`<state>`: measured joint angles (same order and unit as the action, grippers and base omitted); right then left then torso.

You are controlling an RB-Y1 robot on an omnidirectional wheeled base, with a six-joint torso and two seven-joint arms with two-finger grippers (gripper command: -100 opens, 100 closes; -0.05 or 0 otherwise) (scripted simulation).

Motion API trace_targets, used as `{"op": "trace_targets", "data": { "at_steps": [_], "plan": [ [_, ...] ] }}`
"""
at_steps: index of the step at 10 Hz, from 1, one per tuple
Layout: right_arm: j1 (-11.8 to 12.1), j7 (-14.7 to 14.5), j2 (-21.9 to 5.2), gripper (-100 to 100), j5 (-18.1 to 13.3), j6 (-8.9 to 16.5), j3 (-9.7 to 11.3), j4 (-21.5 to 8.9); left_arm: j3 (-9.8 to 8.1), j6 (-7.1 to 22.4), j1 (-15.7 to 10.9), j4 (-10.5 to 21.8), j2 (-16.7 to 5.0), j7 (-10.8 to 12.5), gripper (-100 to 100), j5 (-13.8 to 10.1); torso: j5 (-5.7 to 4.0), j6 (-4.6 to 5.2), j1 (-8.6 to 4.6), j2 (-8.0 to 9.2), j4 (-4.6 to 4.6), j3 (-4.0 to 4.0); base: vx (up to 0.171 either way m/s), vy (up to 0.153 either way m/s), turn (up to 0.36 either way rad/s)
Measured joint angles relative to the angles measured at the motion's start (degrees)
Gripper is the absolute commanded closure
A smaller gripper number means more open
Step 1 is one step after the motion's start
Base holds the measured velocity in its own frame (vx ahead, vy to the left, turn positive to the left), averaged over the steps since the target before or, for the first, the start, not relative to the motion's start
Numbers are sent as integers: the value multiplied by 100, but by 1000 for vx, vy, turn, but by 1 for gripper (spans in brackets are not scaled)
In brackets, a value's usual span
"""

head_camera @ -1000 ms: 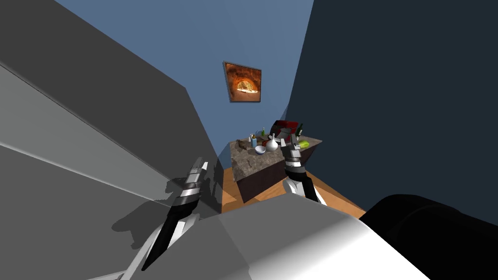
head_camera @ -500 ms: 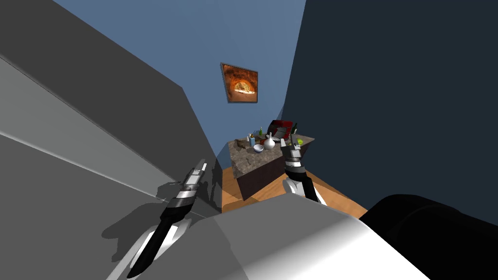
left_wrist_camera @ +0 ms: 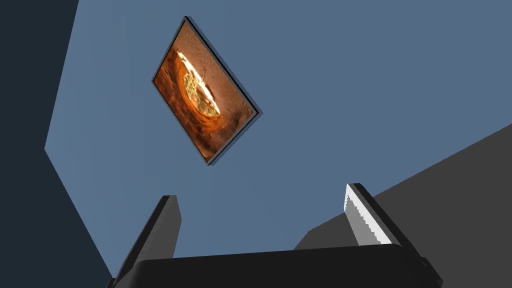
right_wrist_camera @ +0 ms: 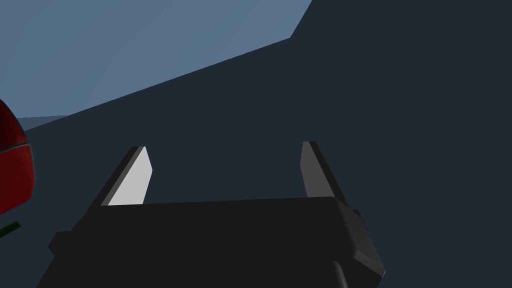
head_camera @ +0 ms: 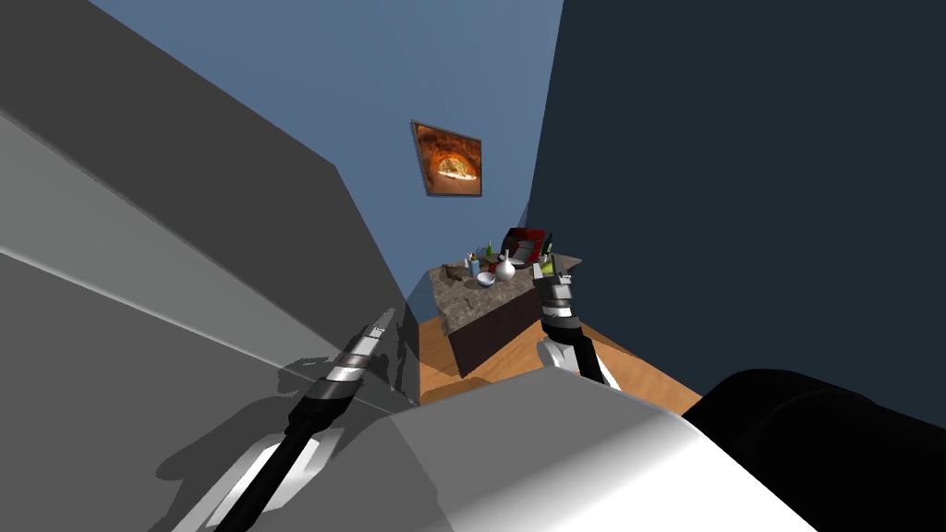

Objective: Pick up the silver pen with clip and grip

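Both left gripper point(left_wrist_camera: 261, 192) and right gripper point(right_wrist_camera: 224, 145) are gaping empty, you're losing the pen among clutter point(head_camera: 491, 273) on the table point(head_camera: 466, 305), red shape point(right_wrist_camera: 14, 165) showing beside the right gripper.

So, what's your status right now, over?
Left end effector open, right end effector open, both empty. Pen too small to tell on cluttered table ahead.

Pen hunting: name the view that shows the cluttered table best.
The head view: the stone-topped table stands ahead, carrying a white vase, a bowl and bottles. The right wrist view catches the red thing at its far end; the left wrist view aims higher, at the wall.
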<state>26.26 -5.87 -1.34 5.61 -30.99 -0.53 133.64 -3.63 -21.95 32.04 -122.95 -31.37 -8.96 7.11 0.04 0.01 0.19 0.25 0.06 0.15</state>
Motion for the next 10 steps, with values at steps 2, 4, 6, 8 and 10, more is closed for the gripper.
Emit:
{"op": "trace_targets", "data": {
  "at_steps": [2, 4, 6, 8, 10],
  "plan": [
    [0, 0, 0, 0, 0, 0, 0, 0, -58, -12, 49, 82, -365, -220, -100, 162, -1, 0, -5, -3, -1, -2, -63, 16, -133],
    [0, 0, 0, 0, 0, 0, 0, 0, -98, -62, 166, 153, -697, -471, -100, 351, -1, -1, -7, -6, -1, -3, -57, 13, -150],
    [0, 0, 0, 0, 0, 0, 0, 0, -125, -62, 194, 252, -1044, -708, -100, 541, -2, 0, -14, -9, -2, -5, -56, -5, -162],
    [0, 0, 0, 0, 0, 0, 0, 0, -211, -143, 371, 329, -1374, -955, -100, 728, -3, 0, -18, -11, -2, -6, -42, -12, -161],
    [2, 0, 0, 0, 0, 0, -1, 0, -226, -144, 366, 398, -1667, -1075, -100, 812, -2, -5, -13, -23, -4, -12, -20, -9, -101]
  ]
}}
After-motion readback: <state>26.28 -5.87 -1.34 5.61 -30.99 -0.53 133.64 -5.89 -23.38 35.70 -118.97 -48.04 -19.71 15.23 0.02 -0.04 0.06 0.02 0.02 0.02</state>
